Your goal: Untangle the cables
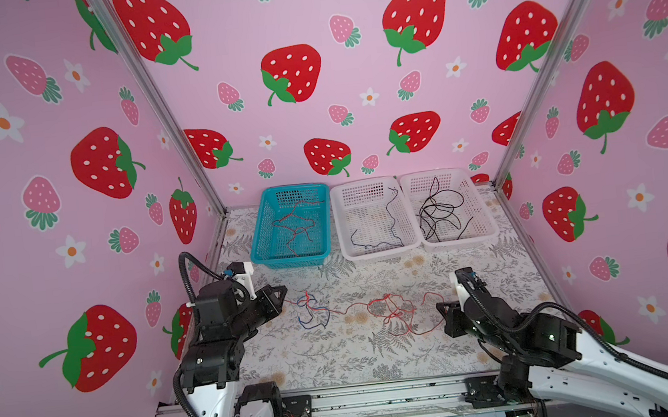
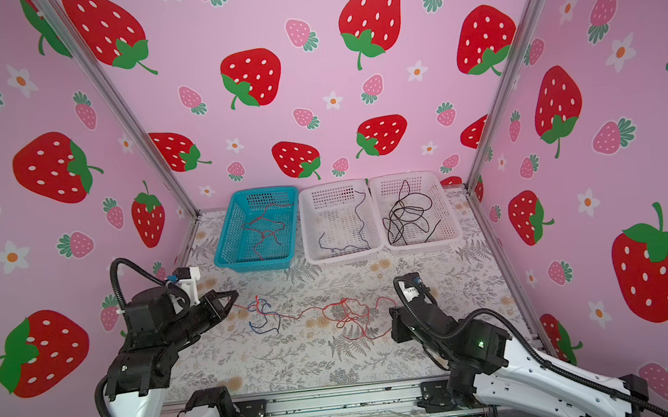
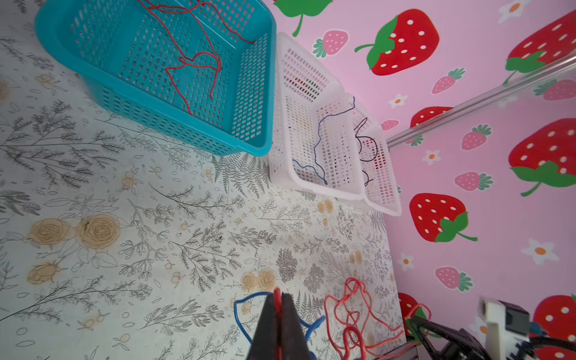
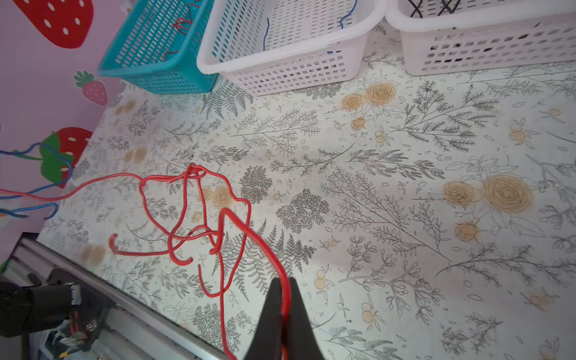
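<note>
**both grippers clamped on red, two snags in between**

i've got the left gripper [image 3: 282, 300] pinched fully closed on the loose red cable [image 1: 390, 306]; in the wrist view the strand shows right between its fingertips. the right gripper [image 4: 285, 283] is closed just as tight on red at the opposite side of the table [image 1: 339, 363].

between them the red runs low across the floral surface, and two things spoil a clean line. a blue cable [image 1: 310, 310] is looped around it just beside the left gripper, and a bunched red knot sits nearer the right gripper. i can't tell whether the red is one length or several.

at the back, well apart from the mess, three baskets stand in a row close together:
- the teal basket [image 1: 291, 259] has a sorted red cable [image 1: 296, 227] lying in it.
- the middle white basket [image 1: 378, 253] holds a dark blue cable [image 1: 388, 212].
- the end white basket [image 1: 461, 243] holds a coiled black cable [image 1: 436, 208].
</note>
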### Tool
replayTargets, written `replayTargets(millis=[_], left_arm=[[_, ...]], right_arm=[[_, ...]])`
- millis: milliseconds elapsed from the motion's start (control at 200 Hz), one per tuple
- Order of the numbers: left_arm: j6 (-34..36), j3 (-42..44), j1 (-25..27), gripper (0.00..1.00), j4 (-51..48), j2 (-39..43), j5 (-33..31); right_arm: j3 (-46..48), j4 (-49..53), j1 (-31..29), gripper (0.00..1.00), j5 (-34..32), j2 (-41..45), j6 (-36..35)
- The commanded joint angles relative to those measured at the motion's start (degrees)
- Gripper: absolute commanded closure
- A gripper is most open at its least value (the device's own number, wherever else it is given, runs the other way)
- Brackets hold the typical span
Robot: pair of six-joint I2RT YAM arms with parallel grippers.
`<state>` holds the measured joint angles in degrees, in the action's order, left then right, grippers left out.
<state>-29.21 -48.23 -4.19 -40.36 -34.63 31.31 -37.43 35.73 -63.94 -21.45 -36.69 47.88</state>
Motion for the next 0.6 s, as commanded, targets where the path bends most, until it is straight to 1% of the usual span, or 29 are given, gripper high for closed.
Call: replayTargets(millis=[0,45,85,150,195,240,275,360,375,400,420,465,540,585,595], left_arm=[[1.48,-0.15,0.32,1.0,2.76,2.11,5.3],[1.53,0.04,0.62,1.0,2.85,2.39,6.27],[0.92,0.22,0.83,1.0,3.61,2.87,6.87],[-0.75,0.98,0.85,1.0,5.87,3.59,9.58],[-2.46,1.64,0.91,1.0,7.55,3.86,10.86],[-3.63,2.23,0.87,1.0,8.64,3.67,12.02],[-4.2,2.34,0.92,1.0,8.86,3.43,12.63],[-4.45,1.73,0.93,1.0,8.62,2.29,14.22],[-4.45,1.57,0.98,1.0,8.65,2.08,14.56],[-4.66,1.4,1.1,1.0,8.63,1.57,14.82],[-4.75,1.14,1.28,1.0,8.5,1.23,14.91],[-4.93,0.61,1.55,1.0,8.41,0.42,15.15],[-5.15,-0.07,2.44,1.0,8.39,-0.66,15.25],[-5.32,-0.39,3.08,1.0,8.43,-1.01,14.88],[-5.37,-0.42,3.29,1.0,8.47,-1.04,14.8]], right_arm=[[-0.09,-4.94,6.32,1.0,-0.04,-2.15,-7.08],[0.58,-5.82,10.87,1.0,3.37,-3.44,-8.28],[2.53,-8.42,14.76,1.0,8.03,-3.81,-9.16],[5.86,-12.86,20.65,1.0,19.18,-4.85,-10.33],[7.47,-15.59,23.13,1.0,26.78,-6.28,-11.06],[7.1,-16.29,24.2,0.89,31.52,-7.69,-12.09],[6.26,-16.5,24.22,0.8,32.49,-7.71,-12.89],[4.31,-16.48,24.22,0.52,33.65,-4.95,-14.43],[3.9,-16.48,24.22,0.5,33.96,-4.39,-14.95],[2.98,-17.8,24.22,0.49,34.42,-3.87,-15.93],[2.02,-17.47,24.17,0.44,34.56,-3.67,-16.75],[-0.33,-17.01,24.13,0.41,34.81,-4.18,-18.6],[-3.05,-15.49,23.66,0.39,35.99,-5.88,-21.19],[-3.65,-16.46,22.56,0.38,38.12,-6.9,-22.22],[-3.62,-18.12,22.2,0.38,38.85,-7.15,-22.28]])
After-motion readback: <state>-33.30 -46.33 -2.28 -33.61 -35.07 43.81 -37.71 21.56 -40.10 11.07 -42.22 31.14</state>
